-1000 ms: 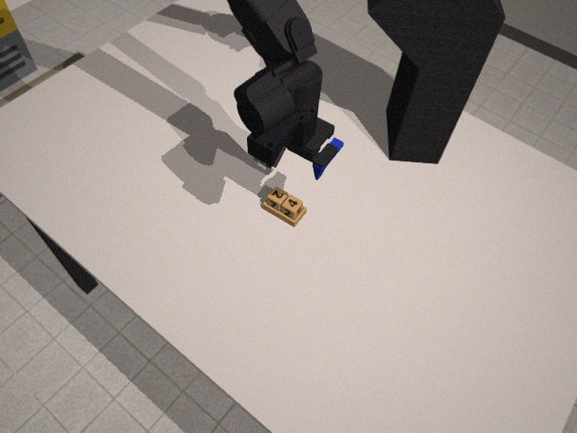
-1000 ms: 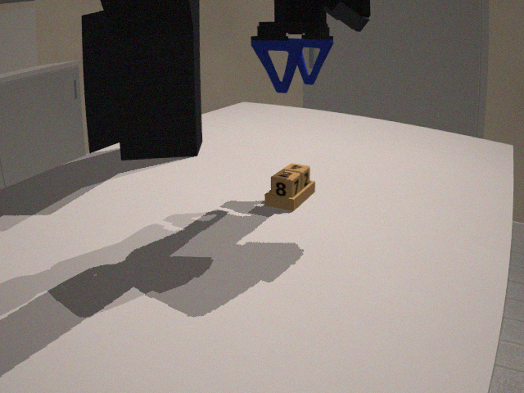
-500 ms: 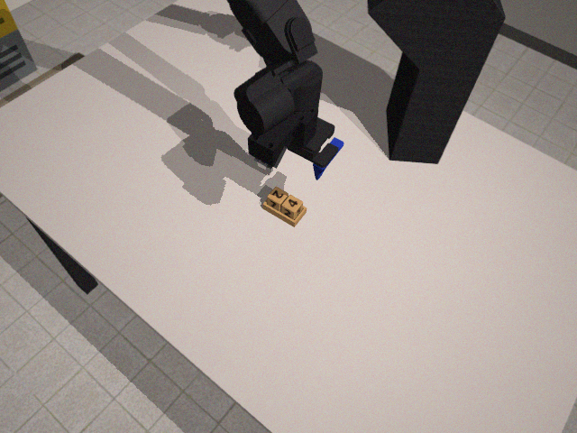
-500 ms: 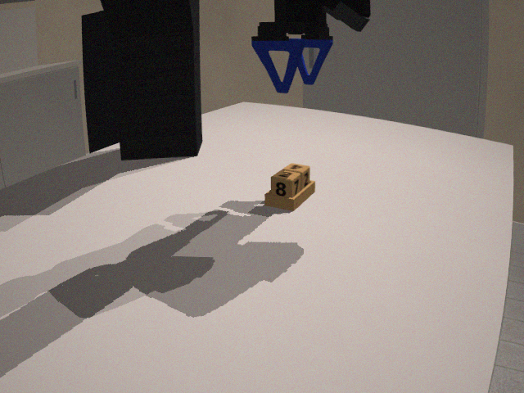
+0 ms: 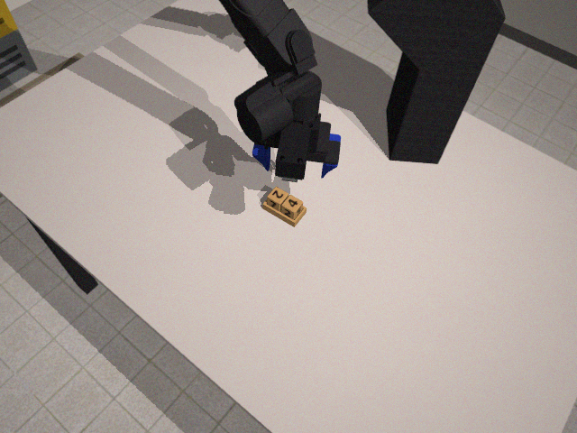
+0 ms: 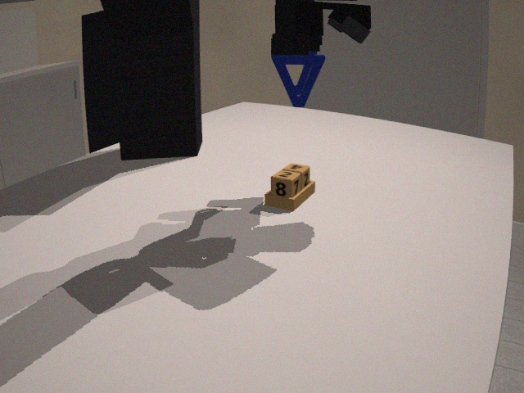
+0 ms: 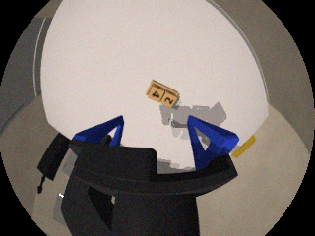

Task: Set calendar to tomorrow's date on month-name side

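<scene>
Nearest the wrist camera, the gripper [image 5: 295,173] [image 6: 298,106] [image 7: 156,118] is spread wide, holding nothing. Below it, the wooden tray [image 5: 279,216] [image 6: 305,196] [image 7: 164,87] sits flat on the pale table [image 5: 372,280] [image 6: 381,254] [image 7: 148,49], with two tan cubes side by side, 2 and 4 on top; an 8 marks one end. Bare tabletop surrounds it, edges well apart; a black post [image 5: 443,93] [image 6: 143,84] stands off to one side. The arm [image 5: 279,106] [image 6: 295,25] reaches over, fingers pointing down.

Has swung the tool [image 5: 295,172] [image 6: 298,105] [image 7: 156,118] round since half a second ago. Now shows both blue fingers [image 5: 262,155] [image 6: 312,70] from the top, one either side of the dark housing [image 5: 290,151], instead of just one. Has brought them into overlap in the exterior view, a little lower than before. Has also reshaped the arm's shadow [image 5: 226,198] [image 6: 283,237] on the desk [image 5: 372,280] [image 6: 381,295] [image 7: 123,44].
</scene>
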You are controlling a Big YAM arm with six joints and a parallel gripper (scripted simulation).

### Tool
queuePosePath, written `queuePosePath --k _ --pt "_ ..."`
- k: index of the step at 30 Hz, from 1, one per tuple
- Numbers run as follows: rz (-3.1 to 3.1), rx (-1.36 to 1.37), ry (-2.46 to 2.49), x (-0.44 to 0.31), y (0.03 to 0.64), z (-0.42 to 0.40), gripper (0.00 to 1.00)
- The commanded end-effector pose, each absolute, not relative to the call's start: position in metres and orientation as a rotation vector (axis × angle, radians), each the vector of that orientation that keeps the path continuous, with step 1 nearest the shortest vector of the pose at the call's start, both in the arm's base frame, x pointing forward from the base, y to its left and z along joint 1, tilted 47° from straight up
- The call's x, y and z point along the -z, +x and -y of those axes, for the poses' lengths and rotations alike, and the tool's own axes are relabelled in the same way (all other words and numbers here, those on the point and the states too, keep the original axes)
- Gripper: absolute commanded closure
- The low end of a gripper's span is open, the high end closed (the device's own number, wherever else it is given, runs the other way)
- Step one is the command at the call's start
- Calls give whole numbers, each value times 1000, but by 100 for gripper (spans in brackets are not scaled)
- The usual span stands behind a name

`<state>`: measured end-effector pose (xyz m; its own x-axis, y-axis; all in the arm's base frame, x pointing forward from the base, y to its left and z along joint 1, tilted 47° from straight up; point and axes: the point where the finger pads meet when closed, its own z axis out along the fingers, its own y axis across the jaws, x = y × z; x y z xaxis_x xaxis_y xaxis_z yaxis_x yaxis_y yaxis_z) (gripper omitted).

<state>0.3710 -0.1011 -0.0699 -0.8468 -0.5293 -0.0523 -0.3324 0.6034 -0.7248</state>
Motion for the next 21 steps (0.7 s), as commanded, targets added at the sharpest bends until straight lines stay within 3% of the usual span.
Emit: queuePosePath --k 1,21 --pt "-2554 1124 -878 72 374 106 0" --pt "-2308 1262 -1798 90 383 121 0"
